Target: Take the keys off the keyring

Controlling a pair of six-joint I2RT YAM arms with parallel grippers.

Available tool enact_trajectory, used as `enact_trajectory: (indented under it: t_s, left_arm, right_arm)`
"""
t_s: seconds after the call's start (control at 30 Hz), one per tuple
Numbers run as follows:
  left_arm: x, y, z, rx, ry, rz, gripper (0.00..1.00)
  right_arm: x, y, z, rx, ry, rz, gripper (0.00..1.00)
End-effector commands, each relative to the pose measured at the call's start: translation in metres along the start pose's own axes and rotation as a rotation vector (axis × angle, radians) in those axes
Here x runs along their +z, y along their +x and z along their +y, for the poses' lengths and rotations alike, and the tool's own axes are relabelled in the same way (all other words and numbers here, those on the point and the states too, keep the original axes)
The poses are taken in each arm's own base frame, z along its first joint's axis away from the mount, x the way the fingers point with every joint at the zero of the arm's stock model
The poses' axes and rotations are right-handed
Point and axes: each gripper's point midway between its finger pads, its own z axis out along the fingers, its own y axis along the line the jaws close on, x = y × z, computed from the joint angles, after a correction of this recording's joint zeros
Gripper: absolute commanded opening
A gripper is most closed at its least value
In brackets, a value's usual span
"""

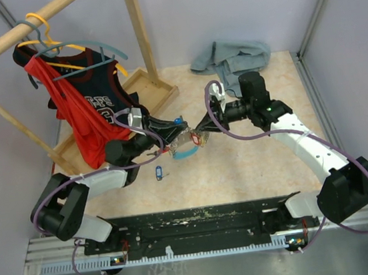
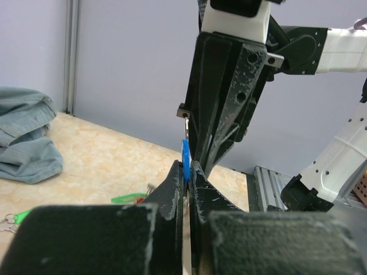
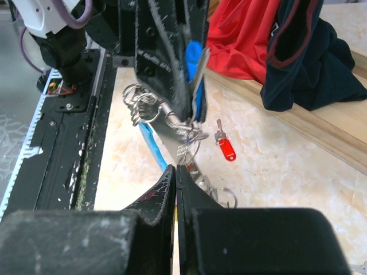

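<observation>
Up close, with the left gripper [image 2: 184,172], squeezing shut on a blue tag [image 2: 185,153]. Pinching the thin keyring [image 3: 189,136] with the closed right gripper [image 3: 175,171], almost tip to tip with the other one. Holding the keyring up over the middle of the worktop [image 1: 242,170], with the keys [image 3: 143,106] and a light blue tag [image 1: 186,154] dangling from it. Seeing a red-tagged key [image 3: 227,150] and a blue-tagged key [image 1: 158,174] lying loose on the worktop, apart from the bunch.
</observation>
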Motion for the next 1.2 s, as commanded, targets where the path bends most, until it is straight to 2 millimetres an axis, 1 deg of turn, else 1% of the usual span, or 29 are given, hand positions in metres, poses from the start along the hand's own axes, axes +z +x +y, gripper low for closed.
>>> enact_trajectory:
  t_s: [0.0,0.13,0.23,0.3,0.33,0.43,0.6,0.7,0.83,1.0,1.17]
  left_arm:
    - [0.007,-0.045,-0.006,0.09,0.02,-0.123,0.0]
    - [0.01,-0.047,-0.011,0.094,0.058,-0.125,0.0]
    - [0.01,-0.046,-0.014,0.099,0.079,-0.117,0.0]
    - [0.011,-0.044,-0.017,0.099,0.104,-0.101,0.0]
    - [0.011,-0.043,-0.02,0.102,0.122,-0.096,0.0]
    - [0.01,-0.041,-0.025,0.097,0.157,-0.092,0.0]
    - [0.009,-0.038,-0.03,0.087,0.199,-0.086,0.0]
    - [0.009,-0.037,-0.034,0.077,0.23,-0.09,0.0]
    - [0.008,-0.037,-0.038,0.071,0.257,-0.096,0.0]
    - [0.008,-0.038,-0.04,0.074,0.268,-0.099,0.0]
    - [0.007,-0.04,-0.043,0.083,0.279,-0.1,0.0]
  right_arm:
    - [0.001,-0.007,0.016,-0.065,-0.071,-0.019,0.0]
    - [0.007,-0.001,0.023,-0.095,-0.1,-0.005,0.0]
    - [0.01,0.002,0.037,-0.147,-0.159,0.006,0.0]
    - [0.011,-0.003,0.039,-0.146,-0.169,-0.005,0.0]
    - [0.011,-0.006,0.037,-0.141,-0.162,-0.01,0.01]
    - [0.011,-0.014,0.029,-0.087,-0.114,-0.017,0.07]
    - [0.004,-0.024,0.02,-0.011,-0.076,-0.047,0.13]
    - [0.004,-0.023,0.016,0.005,-0.056,-0.049,0.2]
    - [0.006,-0.02,0.012,0.038,-0.037,-0.055,0.25]
    - [0.01,-0.012,0.007,0.053,-0.015,-0.047,0.28]
    - [0.014,-0.004,0.002,0.053,0.01,-0.026,0.29]
